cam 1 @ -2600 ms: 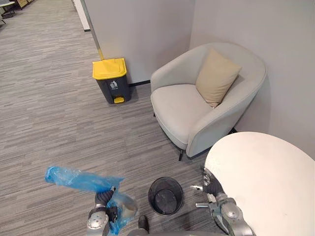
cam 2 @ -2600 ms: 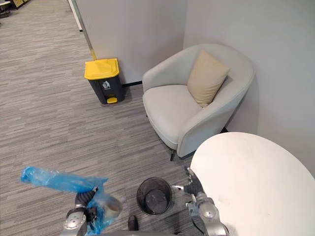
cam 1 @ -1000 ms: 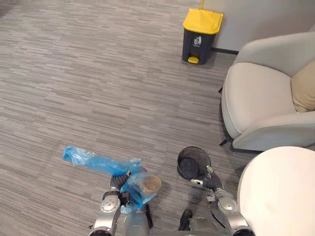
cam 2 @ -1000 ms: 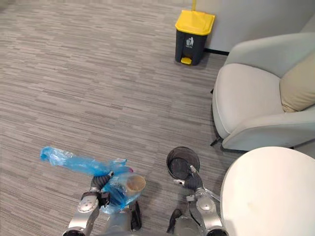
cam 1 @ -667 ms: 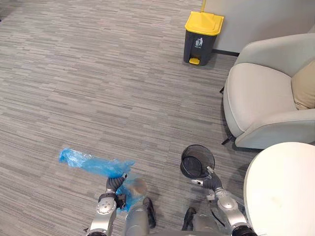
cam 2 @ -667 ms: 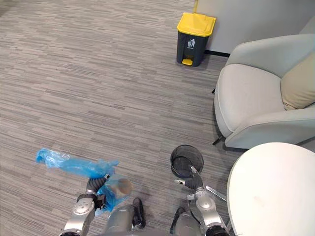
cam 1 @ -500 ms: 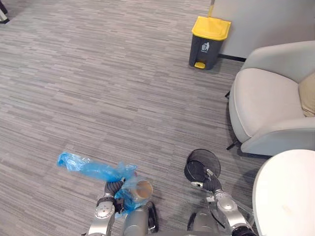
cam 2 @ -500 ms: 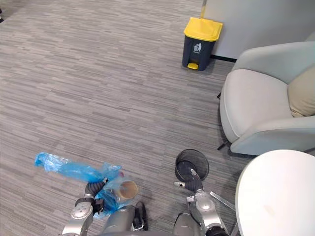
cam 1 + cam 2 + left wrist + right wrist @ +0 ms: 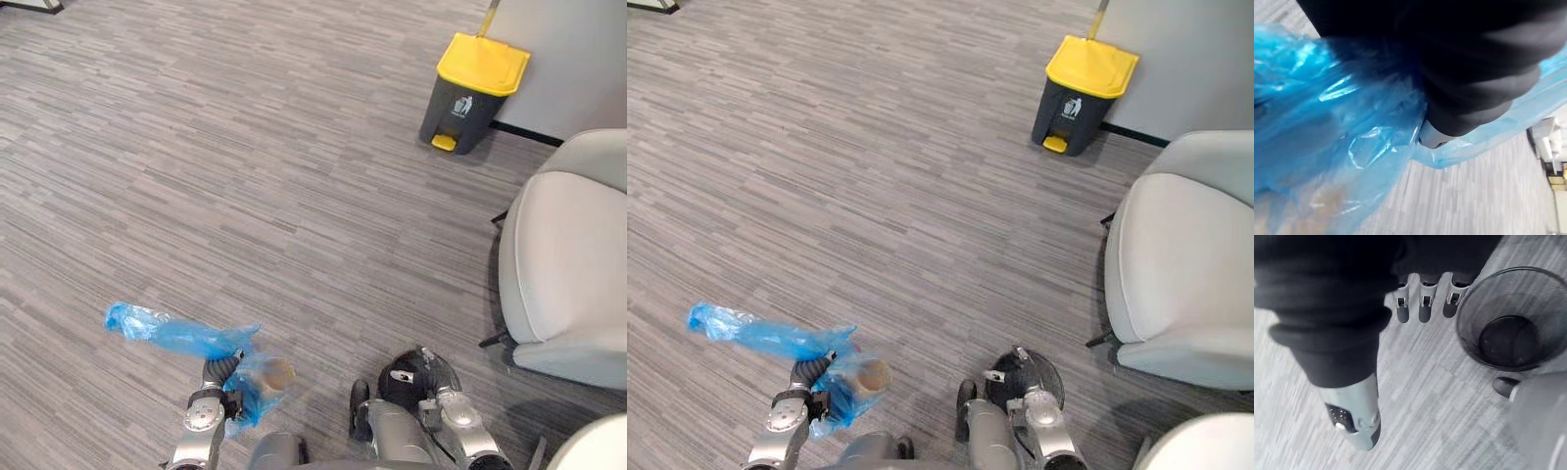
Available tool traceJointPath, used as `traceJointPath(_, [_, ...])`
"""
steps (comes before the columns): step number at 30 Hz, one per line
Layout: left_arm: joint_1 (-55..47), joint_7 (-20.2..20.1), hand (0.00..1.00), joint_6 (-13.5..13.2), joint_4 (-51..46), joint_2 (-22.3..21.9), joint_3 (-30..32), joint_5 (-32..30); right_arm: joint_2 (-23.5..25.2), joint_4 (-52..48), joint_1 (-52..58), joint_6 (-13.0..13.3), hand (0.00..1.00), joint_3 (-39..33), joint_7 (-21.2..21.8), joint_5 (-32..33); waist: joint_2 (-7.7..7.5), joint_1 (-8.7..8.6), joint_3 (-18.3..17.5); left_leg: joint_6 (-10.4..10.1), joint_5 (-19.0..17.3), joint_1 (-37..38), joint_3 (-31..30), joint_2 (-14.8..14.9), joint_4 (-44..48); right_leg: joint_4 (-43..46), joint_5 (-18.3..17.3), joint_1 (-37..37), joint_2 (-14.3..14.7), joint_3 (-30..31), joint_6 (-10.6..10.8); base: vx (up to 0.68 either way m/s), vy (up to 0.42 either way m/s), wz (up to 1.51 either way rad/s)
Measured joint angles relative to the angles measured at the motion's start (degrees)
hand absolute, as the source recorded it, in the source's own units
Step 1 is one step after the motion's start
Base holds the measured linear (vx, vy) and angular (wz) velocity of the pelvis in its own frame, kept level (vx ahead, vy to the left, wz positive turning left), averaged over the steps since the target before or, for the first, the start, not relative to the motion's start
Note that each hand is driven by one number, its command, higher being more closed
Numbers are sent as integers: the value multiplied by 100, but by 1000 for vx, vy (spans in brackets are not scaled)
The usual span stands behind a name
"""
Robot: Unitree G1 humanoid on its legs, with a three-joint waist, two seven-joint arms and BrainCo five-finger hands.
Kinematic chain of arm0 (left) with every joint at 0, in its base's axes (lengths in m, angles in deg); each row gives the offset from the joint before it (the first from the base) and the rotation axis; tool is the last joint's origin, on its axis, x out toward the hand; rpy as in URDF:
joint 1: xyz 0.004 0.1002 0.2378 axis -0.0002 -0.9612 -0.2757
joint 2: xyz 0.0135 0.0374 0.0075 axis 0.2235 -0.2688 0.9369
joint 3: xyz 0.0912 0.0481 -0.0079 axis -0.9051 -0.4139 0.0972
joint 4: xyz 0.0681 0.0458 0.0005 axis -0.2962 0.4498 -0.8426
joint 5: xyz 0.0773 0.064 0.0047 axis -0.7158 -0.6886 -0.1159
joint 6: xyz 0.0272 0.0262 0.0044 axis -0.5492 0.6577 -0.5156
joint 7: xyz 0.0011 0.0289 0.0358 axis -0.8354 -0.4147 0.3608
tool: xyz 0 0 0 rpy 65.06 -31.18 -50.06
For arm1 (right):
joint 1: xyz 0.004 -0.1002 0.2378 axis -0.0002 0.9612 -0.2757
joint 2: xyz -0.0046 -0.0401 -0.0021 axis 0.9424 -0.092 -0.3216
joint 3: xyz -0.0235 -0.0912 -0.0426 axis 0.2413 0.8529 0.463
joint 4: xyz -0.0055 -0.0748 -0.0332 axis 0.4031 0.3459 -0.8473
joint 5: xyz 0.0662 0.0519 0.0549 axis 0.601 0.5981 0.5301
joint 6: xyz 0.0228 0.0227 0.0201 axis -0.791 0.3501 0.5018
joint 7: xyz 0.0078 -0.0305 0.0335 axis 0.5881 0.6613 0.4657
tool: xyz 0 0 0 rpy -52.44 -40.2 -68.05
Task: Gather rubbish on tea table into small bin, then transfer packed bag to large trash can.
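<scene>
My left hand (image 9: 217, 376) is shut on a blue plastic bag (image 9: 172, 335), low at the lower left above the carpet. The bag's loose end trails out to the left, and a brown paper cup (image 9: 275, 372) shows through its bulging part. In the left wrist view the blue bag (image 9: 1327, 122) wraps round my thumb (image 9: 1433, 137). My right hand (image 9: 1423, 304) hangs open with relaxed fingers just beside the small black mesh bin (image 9: 1508, 328), which stands on the floor without a liner. The large dark trash can (image 9: 476, 94) with a yellow lid stands far off at the upper right.
A light grey armchair (image 9: 563, 264) stands at the right, between me and the trash can's wall. The white round table's edge (image 9: 598, 452) shows at the bottom right corner. Grey striped carpet (image 9: 245, 176) stretches ahead and to the left.
The whole picture has shifted: the armchair, table and bins slid to the right as the camera turned left. My left hand still holds the blue bag, and my right hand stays by the mesh bin.
</scene>
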Motion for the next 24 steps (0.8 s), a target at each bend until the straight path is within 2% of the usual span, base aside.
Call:
traceJointPath(1, [-84, -19, 100, -3, -165, -43, -7, 3, 69, -175, 36, 11, 0, 32, -19, 15, -2, 44, 1, 41, -3, -213, 159, 260, 741, -126, -94, 318, 100, 71, -62, 427, -45, -26])
traceJointPath(2, [-76, -65, 100, -4, -295, -84, -7, 5, 138, -354, 21, 33, 0, 20, -51, 36, -17, 112, -3, 179, -110, -483, 354, 524, 1459, -205, -200, 586, 175, 182, -70, 361, 6, -49])
traceJointPath(3, [-31, -78, 100, -4, -359, -120, -9, 5, 153, -449, -25, 42, 0, 13, -63, 109, -74, 173, -33, 315, -194, -775, 489, 650, 1697, -307, -211, 735, 173, 324, -81, 401, 29, -56])
traceJointPath(5, [3, -84, 100, -4, -405, -126, -10, 4, 178, -488, -37, 47, 0, 6, -63, 161, -131, 260, -34, 496, -303, -1156, 514, 665, 1460, -538, -215, 948, 82, 504, -73, 280, 75, -45])
traceJointPath(6, [37, -86, 100, -4, -427, -137, -8, 4, 178, -487, -42, 32, 0, -15, -63, 181, -145, 301, -20, 550, -334, -1265, 492, 656, 1155, -631, -229, 1069, 32, 584, -46, 302, 201, -35])
traceJointPath(7, [28, -89, 100, -5, -441, -146, -8, 3, 191, -486, 48, 21, 0, -45, -63, 185, -181, 316, 10, 551, -336, -1393, 437, 592, 512, -704, -317, 1265, -88, 695, 99, 251, 183, -28])
traceJointPath(9, [32, -93, 100, -5, -437, -161, -9, 2, 205, -472, 81, 23, 0, -112, -62, 185, -192, 316, 17, 488, -297, -1496, 191, 421, -201, -683, -428, 1347, -203, 755, 273, 178, 174, -22])
traceJointPath(10, [32, -94, 100, -7, -421, -186, -10, 3, 176, -374, 69, 31, 0, -239, -67, 187, -158, 310, 5, 274, -79, -1420, -151, 237, -1173, -685, -531, 1367, -257, 885, 434, 286, 405, -54])
traceJointPath(11, [23, -92, 100, -19, -356, -227, -11, 4, 96, -208, 56, 40, 0, -256, -83, 196, 55, 328, -38, 147, 131, -1270, -503, 262, -2105, -634, -707, 1383, -171, 1048, 658, 300, 440, -65])
traceJointPath(12, [38, -91, 100, -20, -260, -218, -11, 5, 73, -86, 34, 32, 0, -256, -89, 196, 112, 330, -45, 111, 571, -1249, -571, 303, -2112, -532, -857, 1397, -154, 1171, 720, 391, 545, -84])
traceJointPath(13, [3, -94, 100, 8, -100, -159, -60, -2, 192, 78, 125, 11, 0, -256, -89, 196, -123, 313, -133, 279, 578, -1223, -412, -6, -1779, -250, -1159, 1345, -468, 1431, 948, 324, 379, -63])
traceJointPath(14, [0, -96, 100, 14, -93, -86, -62, -2, 228, 73, 203, 21, 0, -259, -84, 193, -182, 305, -149, 346, 459, -1224, -285, -115, -1704, -98, -1250, 1278, -620, 1503, 997, 327, 349, -55])
traceJointPath(15, [15, -97, 100, 14, -96, -73, -68, -2, 250, 74, 265, 22, 0, -263, -84, 193, -365, 293, -220, 413, 337, -1210, -166, -203, -1630, 64, -1306, 1203, -758, 1579, 1046, 261, 241, -44])
traceJointPath(16, [22, -105, 100, 22, -92, -64, -123, -5, 282, 114, 330, 15, 0, -264, -61, 193, -441, 300, -249, 543, 139, -1148, 72, -291, -1555, 524, -1352, 989, -924, 1768, 1124, 327, 275, -70])
traceJointPath(17, [11, -105, 100, 60, -69, -17, -189, -6, 321, 120, 347, 13, 0, -265, -41, 192, -455, 279, -256, 624, -19, -1001, 274, -318, -1563, 1250, -1229, 631, -984, 1859, 1251, 321, 265, -80])
traceJointPath(18, [9, -106, 100, 104, -48, 27, -211, -6, 345, 138, 351, 13, 0, -265, -39, 192, -454, 267, -255, 675, -92, -878, 375, -333, -1601, 1695, -1098, 398, -1028, 1859, 1288, 326, 238, -86])
traceJointPath(19, [3, -103, 100, 140, 14, 91, -295, -5, 385, 226, 343, 12, 0, -260, -30, 193, -451, 261, -237, 735, -227, -569, 578, -350, -1721, 2610, -866, -31, -1092, 1849, 1417, 326, 199, -78])
traceJointPath(20, [-25, -100, 100, 150, 22, 137, -310, -4, 394, 310, 339, -2, 0, -256, -12, 192, -434, 229, -229, 803, -324, -236, 702, -356, -1869, 3331, -916, -365, -1128, 1650, 1351, 415, 186, -66])
traceJointPath(22, [-33, -98, 100, 147, 19, 243, -326, 0, 383, 319, 323, -9, 0, -257, 1, 180, -334, 99, -176, 835, -417, 182, 830, -356, -2134, 3730, -1071, -796, -1106, 1130, 1078, 373, 77, -33])
traceJointPath(24, [-24, -96, 100, 145, 18, 333, -318, 2, 364, 330, 210, -6, 0, -259, 6, 180, -345, -18, -173, 788, -509, 599, 969, -332, -2445, 3439, -1189, -1316, -984, 555, 869, 419, -17, -25])
